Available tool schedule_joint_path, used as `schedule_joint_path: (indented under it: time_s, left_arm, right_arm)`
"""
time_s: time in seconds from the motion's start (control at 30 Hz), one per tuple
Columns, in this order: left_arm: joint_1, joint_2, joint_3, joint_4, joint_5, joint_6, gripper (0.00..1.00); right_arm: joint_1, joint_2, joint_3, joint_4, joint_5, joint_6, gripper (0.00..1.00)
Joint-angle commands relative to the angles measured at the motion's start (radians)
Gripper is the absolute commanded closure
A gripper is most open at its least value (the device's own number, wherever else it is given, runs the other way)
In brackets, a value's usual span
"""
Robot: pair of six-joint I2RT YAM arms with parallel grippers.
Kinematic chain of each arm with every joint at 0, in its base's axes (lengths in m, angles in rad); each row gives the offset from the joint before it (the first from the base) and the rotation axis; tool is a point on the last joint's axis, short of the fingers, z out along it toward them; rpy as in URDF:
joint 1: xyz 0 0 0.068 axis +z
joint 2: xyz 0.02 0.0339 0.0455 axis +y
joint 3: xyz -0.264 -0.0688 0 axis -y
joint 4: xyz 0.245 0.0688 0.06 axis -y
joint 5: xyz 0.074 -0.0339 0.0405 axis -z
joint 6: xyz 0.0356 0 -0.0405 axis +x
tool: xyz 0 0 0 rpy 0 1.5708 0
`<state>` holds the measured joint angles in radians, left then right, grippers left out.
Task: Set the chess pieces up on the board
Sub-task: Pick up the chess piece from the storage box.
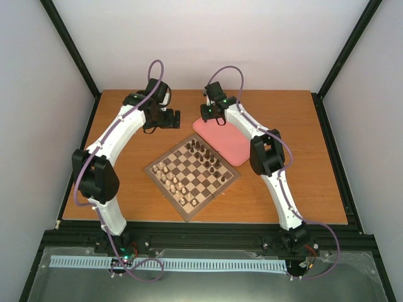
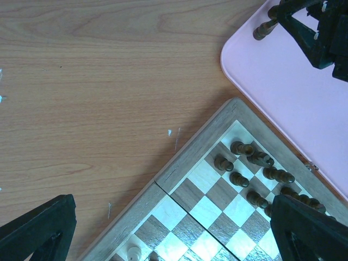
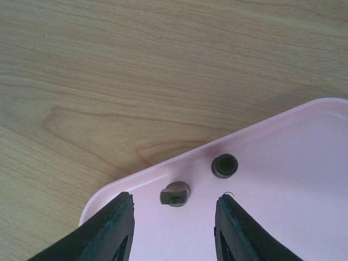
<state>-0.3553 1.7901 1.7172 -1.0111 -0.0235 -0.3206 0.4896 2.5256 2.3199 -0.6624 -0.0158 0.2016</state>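
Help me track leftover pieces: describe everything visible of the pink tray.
The pink tray is a smooth, plastic-looking rounded rectangle lying flat on the wooden table, beside the far edge of the board. Two dark chess pieces sit near one corner; the right gripper hovers open above them.

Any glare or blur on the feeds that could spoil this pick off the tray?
Right wrist: even light, no glare; the two dark pieces on the pink tray are sharp, with faint shadows. Left wrist: board crisp, its own fingers soft in the bottom corners. Top external: evenly lit, detail too small.
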Motion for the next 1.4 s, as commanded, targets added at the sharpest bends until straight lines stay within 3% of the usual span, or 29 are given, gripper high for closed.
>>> schedule_joint_path:
  time_s: [0.0, 0.97, 1.37]
  left_arm:
    - [-0.005, -0.006, 0.021, 0.010, -0.015, -0.002, 0.00]
    - [-0.005, 0.027, 0.036, 0.000, -0.022, 0.001, 0.00]
    - [-0.005, 0.030, 0.032, 0.000, -0.017, -0.001, 0.00]
  right_arm:
    - [0.004, 0.014, -0.005, 0.006, -0.054, 0.014, 0.59]
    - [0.004, 0.127, 0.102, 0.008, -0.046, 0.026, 0.58]
    - [0.004, 0.139, 0.130, -0.021, -0.019, 0.032, 0.83]
